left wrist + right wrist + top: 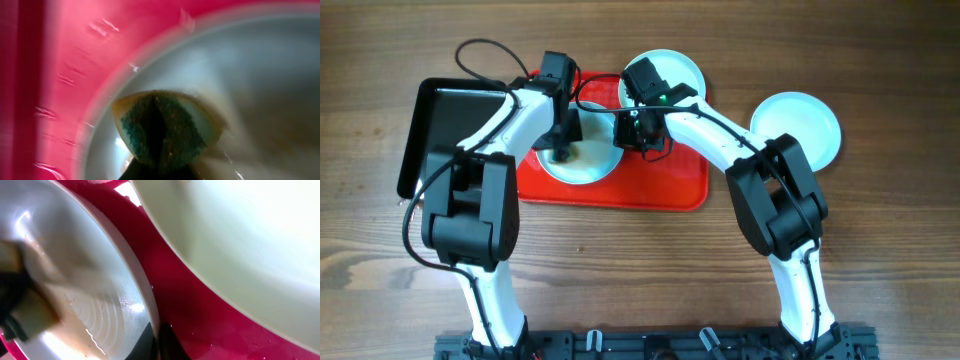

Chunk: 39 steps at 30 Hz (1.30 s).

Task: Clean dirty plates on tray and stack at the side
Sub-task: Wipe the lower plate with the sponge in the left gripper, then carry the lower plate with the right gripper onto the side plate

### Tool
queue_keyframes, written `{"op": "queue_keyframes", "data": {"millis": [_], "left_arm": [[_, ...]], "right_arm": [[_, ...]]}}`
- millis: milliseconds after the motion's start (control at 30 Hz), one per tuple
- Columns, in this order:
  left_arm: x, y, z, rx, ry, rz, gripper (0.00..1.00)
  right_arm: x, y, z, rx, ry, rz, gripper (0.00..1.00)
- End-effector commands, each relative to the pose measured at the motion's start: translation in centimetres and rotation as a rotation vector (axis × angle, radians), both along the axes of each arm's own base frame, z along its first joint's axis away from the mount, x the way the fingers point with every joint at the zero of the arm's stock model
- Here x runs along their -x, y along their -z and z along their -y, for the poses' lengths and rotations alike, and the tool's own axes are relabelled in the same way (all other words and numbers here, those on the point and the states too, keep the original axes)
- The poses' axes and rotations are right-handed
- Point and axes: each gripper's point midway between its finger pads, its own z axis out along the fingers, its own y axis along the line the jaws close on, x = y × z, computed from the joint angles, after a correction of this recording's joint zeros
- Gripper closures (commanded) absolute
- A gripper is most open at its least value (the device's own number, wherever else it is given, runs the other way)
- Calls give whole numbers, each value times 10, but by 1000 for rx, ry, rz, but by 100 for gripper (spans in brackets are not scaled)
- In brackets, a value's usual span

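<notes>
Now, glossy round plate, porous sponge

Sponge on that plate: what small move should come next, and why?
Probably sweep the sponge across the plate. The left fingers press it there, brownish wet streaks show on the plate, and the right fingers seem to pinch its rim steady.

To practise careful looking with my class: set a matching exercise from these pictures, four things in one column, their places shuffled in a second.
1 sponge
2 black tray
3 red tray
4 lone plate

A on the table, right of the red tray
B held in the left tool
C left end of the table
D middle of the table

Pairs: 1-B, 2-C, 3-D, 4-A
</notes>
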Motion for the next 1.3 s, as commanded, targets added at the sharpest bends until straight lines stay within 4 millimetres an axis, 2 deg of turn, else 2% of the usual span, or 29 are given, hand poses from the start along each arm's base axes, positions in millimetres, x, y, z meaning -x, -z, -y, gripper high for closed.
{"op": "queue_keyframes", "data": {"millis": [0,100,167,233,300,400,467,533,600,633,733,800,867,933,967,1100,1267], "left_arm": [[-6,9,-50,-261,-103,59,96],[-21,3,-47,-249,-112,122,96],[-31,-13,-45,-239,-115,144,96],[-41,-44,-44,-212,-150,172,96],[-52,-78,-37,-105,-171,206,96],[-57,-116,-32,24,-176,248,96],[-52,-122,-36,65,-185,240,96],[-46,-117,-44,95,-206,206,96],[-46,-117,-52,103,-225,204,96],[-46,-117,-57,105,-236,206,96],[-46,-116,-63,126,-250,200,96],[-46,-115,-57,172,-243,196,96],[-47,-115,-55,183,-239,196,96],[-47,-115,-55,182,-239,196,96],[-47,-115,-55,182,-239,196,96],[-47,-115,-53,194,-236,195,96],[-47,-115,-52,196,-236,194,96]], "right_arm": [[1,13,8,33,11,-16,96],[0,13,8,32,11,-15,96],[0,13,8,33,11,-15,96],[0,13,8,33,11,-16,96],[0,13,8,33,11,-16,96],[1,13,8,34,11,-16,96],[-1,14,8,32,13,-13,95],[0,25,8,34,39,-36,88],[1,33,8,33,60,-56,90],[3,33,5,17,51,-70,95],[4,25,4,5,44,-68,96],[-7,-8,8,-12,-22,28,96],[-15,-47,21,39,-64,147,96],[-21,-88,44,166,-84,284,95],[-21,-102,53,228,-95,335,96],[-20,-142,79,500,-115,511,96],[-11,-168,82,799,-107,674,96]]}}
